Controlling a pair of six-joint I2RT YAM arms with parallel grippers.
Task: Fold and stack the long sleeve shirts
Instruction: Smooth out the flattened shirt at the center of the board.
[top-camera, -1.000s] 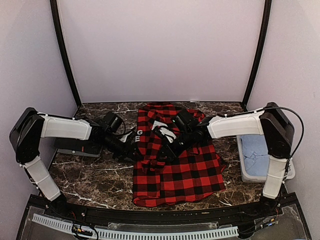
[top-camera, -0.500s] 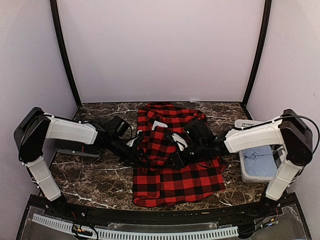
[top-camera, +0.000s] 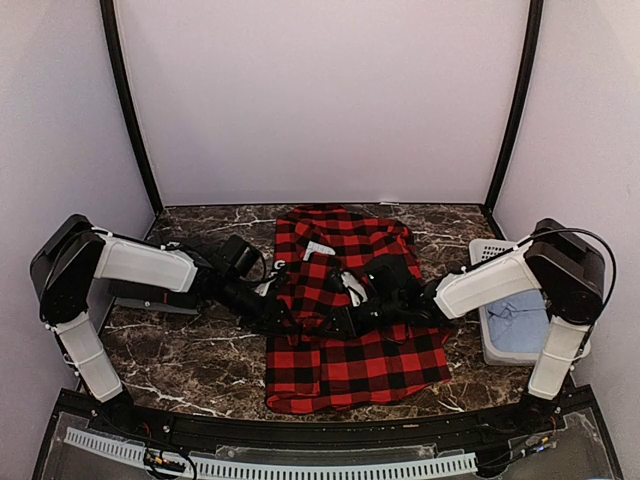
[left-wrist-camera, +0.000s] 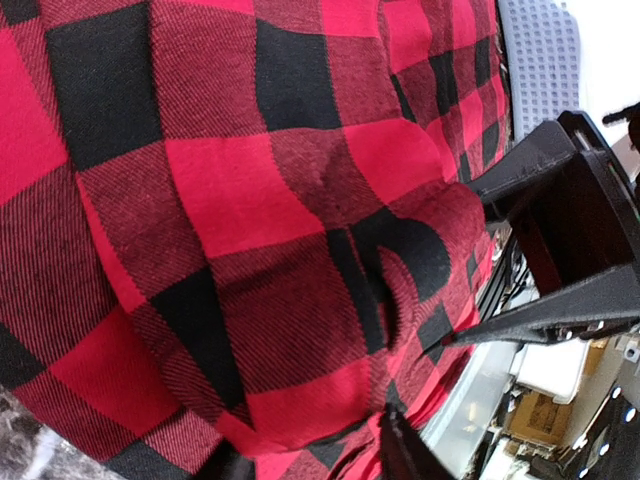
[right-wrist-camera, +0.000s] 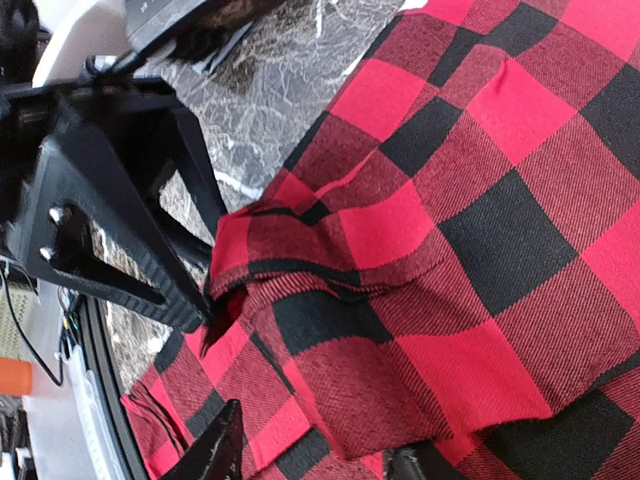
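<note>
**Between the jaws, a ridge of flannel**

Between the left gripper (top-camera: 278, 318) and the right gripper (top-camera: 347, 322) we see the red-and-black flannel (top-camera: 350, 355) bunched into a raised fold. Each wrist view shows cloth running down between that arm's own fingers, which are drawn in on it. We therefore read both pairs of jaws as clamped on the flannel. The left jaws sit at the shirt's left edge, and the right jaws sit over its middle. Outward of the left jaws lies bare marble table (top-camera: 185, 360), open down to its near edge. Outward of the right jaws come the shirt's right edge, a strip of marble, and then a white basket (top-camera: 487, 249) at the table's right edge. The flannel's long axis runs past the jaws from the table's far edge to its near edge. White marks show on the far part, just beyond the jaws.
</note>
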